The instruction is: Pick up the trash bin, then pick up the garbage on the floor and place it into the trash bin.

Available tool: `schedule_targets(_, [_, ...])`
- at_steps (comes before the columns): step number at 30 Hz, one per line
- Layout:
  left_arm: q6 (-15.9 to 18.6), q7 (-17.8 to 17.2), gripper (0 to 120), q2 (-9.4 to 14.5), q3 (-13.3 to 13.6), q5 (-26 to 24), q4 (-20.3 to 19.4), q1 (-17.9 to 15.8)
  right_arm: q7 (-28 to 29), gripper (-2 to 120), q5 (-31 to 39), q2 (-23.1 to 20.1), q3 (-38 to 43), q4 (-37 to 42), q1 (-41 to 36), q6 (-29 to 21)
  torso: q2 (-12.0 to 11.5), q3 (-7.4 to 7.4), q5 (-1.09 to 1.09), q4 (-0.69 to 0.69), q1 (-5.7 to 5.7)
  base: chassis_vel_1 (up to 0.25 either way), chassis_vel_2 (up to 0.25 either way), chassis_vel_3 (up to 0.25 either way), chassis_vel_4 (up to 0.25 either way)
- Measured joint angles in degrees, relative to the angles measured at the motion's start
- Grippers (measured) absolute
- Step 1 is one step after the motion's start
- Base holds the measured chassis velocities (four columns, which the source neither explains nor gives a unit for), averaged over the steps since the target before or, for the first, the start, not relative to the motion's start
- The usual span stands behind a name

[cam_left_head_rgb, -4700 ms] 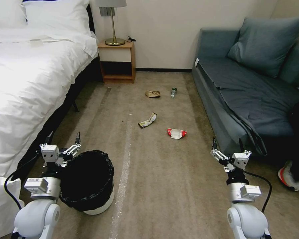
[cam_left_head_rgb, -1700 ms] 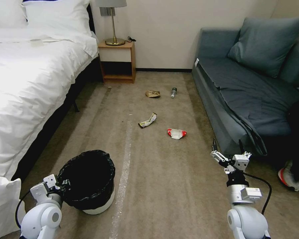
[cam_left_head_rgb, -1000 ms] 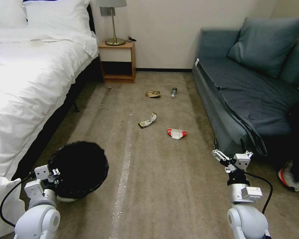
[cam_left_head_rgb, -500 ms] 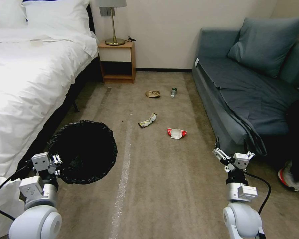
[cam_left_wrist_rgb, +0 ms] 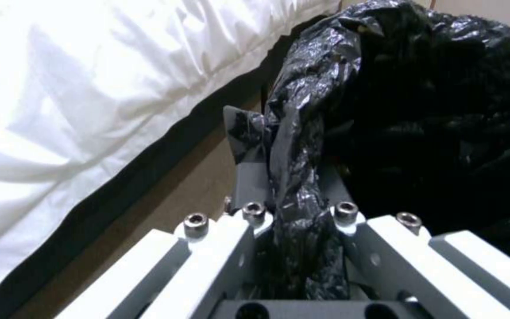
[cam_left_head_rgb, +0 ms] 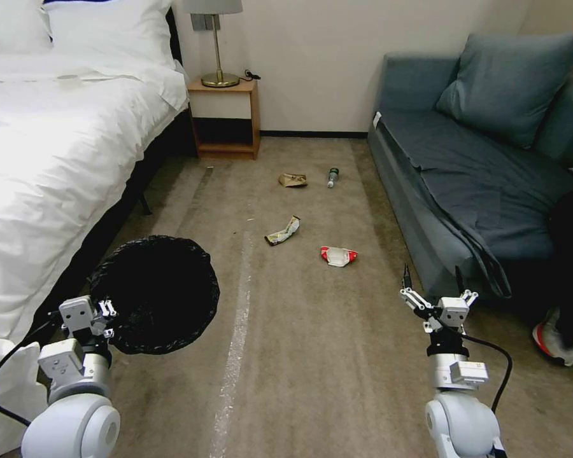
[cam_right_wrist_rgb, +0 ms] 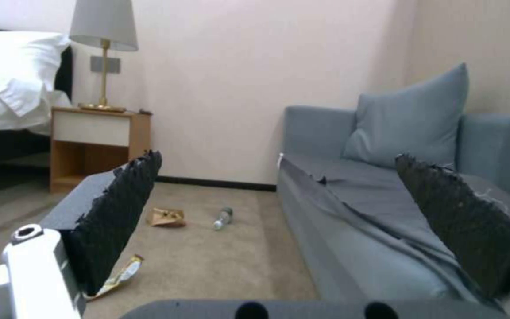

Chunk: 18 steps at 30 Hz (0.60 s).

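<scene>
Beside the bed [cam_left_head_rgb: 38, 165], trash bin [cam_left_head_rgb: 153, 292] hangs off the floor, mouth tilted up, left claw [cam_left_wrist_rgb: 290, 177] clamped on its black-bag rim. Right claw [cam_left_head_rgb: 431, 289] spread wide, empty, near the sofa [cam_left_head_rgb: 465, 184]. Garbage [cam_left_head_rgb: 282, 230] lies scattered on the carpet ahead.

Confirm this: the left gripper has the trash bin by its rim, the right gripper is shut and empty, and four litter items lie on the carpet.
One error: the right gripper is open, not shut; the right wrist view shows its jaws spread wide and empty. The rest holds: the left gripper clamps the trash bin by its bagged rim, and four litter items lie on the carpet.
</scene>
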Motion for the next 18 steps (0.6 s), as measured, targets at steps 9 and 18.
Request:
schedule_targets(9, [0.2,-0.1,4,0.0,0.1,-0.1,-0.2,0.0,-1.0,100,0.1,0.1,0.1,-0.1,0.0,0.0,0.0,0.00,0.00,0.00,0.00,0.000,0.000,0.000,0.000])
schedule_targets(18, [0.1,-0.1,4,0.0,0.1,-0.1,-0.1,0.0,-1.6,100,0.1,0.1,0.5,0.0,-0.1,0.2,0.0,0.00,0.00,0.00,0.00,0.000,0.000,0.000,0.000])
